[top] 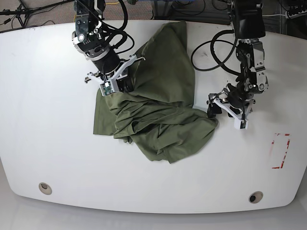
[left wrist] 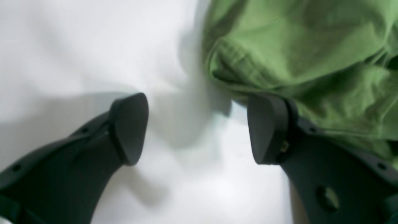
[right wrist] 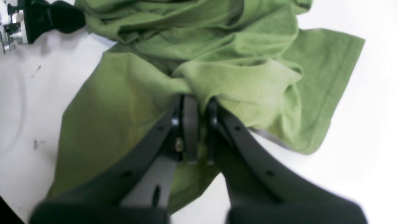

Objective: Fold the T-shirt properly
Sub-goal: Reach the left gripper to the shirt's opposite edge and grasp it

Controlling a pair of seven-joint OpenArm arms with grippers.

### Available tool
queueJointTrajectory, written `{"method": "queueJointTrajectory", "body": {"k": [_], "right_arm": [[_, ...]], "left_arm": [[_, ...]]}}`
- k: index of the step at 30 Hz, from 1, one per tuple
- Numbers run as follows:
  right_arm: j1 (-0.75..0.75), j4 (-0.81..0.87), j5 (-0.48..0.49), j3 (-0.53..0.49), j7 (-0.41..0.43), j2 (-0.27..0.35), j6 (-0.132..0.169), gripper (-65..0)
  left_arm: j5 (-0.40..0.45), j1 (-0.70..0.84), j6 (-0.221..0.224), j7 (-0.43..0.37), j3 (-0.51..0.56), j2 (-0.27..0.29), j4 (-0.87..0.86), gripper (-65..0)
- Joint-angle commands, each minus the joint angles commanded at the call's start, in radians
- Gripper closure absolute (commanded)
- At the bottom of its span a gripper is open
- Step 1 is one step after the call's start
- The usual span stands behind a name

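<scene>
Overall scene: a white table (top: pixel 43 120) seen from above, with two dark robot arms reaching over a crumpled garment.
T-shirt: the olive-green T-shirt (top: pixel 163 105) lies bunched near the middle of the table, one part stretching toward the far edge and the rest heaped in folds nearer the front.
Right pincer: the right pincer (right wrist: pixel 199 105) has its two dark fingers pressed close together on a raised fold of the T-shirt (right wrist: pixel 236 84), cloth pinched between them.
Left pincer: the left pincer (left wrist: pixel 197 127) is spread wide, with bare table between its fingers; one fingertip (left wrist: pixel 267 127) sits just at the T-shirt's edge (left wrist: pixel 295 56), whether touching cannot be told.
Writing and labels: no brand, print or readable text shows on the cloth in any view; the collar and any label inside it cannot be made out among the folds.
Table marks: a red rectangular outline (top: pixel 280 151) is marked near the table's side edge by the left arm, and two small round fittings (top: pixel 45 188) sit near the front edge.
Hard to make out: the left wrist view is blurred, and both wrist views crop the T-shirt; sleeves and hem are hard to tell apart in the heap.
Background: black cables (top: pixel 211 52) trail over the far part of the table.
</scene>
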Motion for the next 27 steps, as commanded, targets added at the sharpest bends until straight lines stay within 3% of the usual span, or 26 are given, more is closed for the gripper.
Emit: {"method": "queueJointTrajectory", "body": {"k": [11, 13, 23, 27], "right_arm": [[0.002, 0.005, -0.003, -0.001, 0.003, -0.003, 0.003, -0.1], [-0.001, 0.014, -0.006, 0.002, -0.002, -0.003, 0.001, -0.6], [-0.001, 0.016, -0.01, 0.004, -0.002, -0.004, 0.001, -0.7], [-0.003, 0.015, -0.01, 0.005, -0.004, -0.001, 0.001, -0.8]], "left_arm": [[0.003, -0.02, -0.009, -0.017, 0.031, 0.005, -0.027, -45.2], [0.006, -0.031, -0.017, -0.043, 0.061, 0.008, -0.057, -36.7], [0.007, -0.055, 0.01, -0.07, 0.087, 0.013, -0.086, -19.3], [0.016, -0.069, 0.02, -0.075, 0.103, 0.022, -0.098, -19.3]]}}
